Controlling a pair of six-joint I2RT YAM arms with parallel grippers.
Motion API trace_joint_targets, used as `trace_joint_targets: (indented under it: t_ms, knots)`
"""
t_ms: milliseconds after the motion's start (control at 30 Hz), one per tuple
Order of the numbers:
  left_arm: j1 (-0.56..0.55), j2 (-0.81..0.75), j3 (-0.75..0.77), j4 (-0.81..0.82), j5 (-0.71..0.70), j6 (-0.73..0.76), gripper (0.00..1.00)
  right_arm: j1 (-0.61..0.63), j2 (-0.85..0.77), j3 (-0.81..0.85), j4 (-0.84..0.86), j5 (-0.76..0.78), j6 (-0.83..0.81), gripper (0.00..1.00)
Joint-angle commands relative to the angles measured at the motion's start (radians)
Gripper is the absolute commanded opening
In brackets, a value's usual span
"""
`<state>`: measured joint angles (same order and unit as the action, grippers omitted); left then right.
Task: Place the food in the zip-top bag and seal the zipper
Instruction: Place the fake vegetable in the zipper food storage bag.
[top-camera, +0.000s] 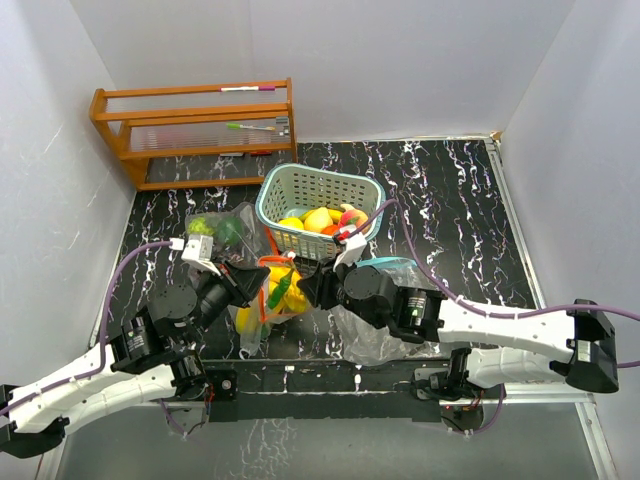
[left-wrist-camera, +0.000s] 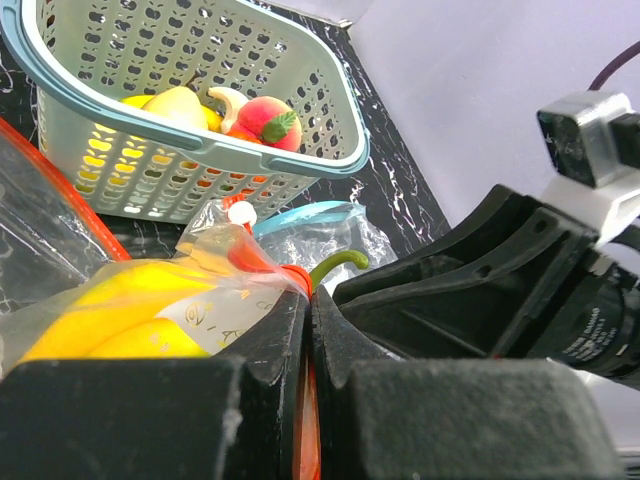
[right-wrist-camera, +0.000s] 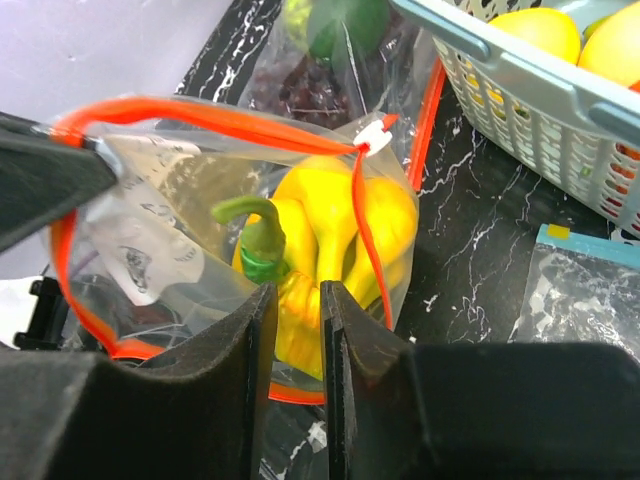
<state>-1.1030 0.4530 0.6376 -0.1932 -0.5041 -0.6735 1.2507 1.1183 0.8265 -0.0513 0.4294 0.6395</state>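
Observation:
A clear zip-top bag (top-camera: 262, 318) with an orange zipper lies between my two grippers, its mouth held open. Inside it sits yellow food (right-wrist-camera: 340, 220) and a green pepper (right-wrist-camera: 255, 240). My left gripper (left-wrist-camera: 308, 300) is shut on the bag's orange zipper edge (left-wrist-camera: 290, 272). Over the bag's mouth, my right gripper (right-wrist-camera: 298, 295) has a narrow gap between its jaws; only the yellow food, the orange zipper and the table below show through that gap. More food, yellow fruit and a peach (left-wrist-camera: 265, 118), lies in the basket (top-camera: 300, 180).
The pale green basket (right-wrist-camera: 520, 75) stands just behind the bag. A second bag (top-camera: 222, 232) holding green and purple fruit lies at the back left. A blue-zippered bag (right-wrist-camera: 590, 290) lies under my right arm. A wooden rack (top-camera: 195, 130) stands at the far left.

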Motion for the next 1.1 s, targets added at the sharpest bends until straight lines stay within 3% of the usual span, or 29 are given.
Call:
trace_joint_targets:
  t_ms: [0,733,1067]
  knots:
    - [0.000,0.001,0.016,0.054,0.007,0.000,0.00,-0.001,0.005,-0.021,0.067,-0.009,0.018,0.25]
    - [0.000,0.007,0.003,0.064,0.023,-0.012,0.00,-0.022,0.235,0.010,0.378,-0.037,-0.064,0.21]
    - [0.000,0.012,0.004,0.067,0.020,-0.012,0.00,-0.023,0.250,0.028,0.349,-0.020,-0.065,0.23]
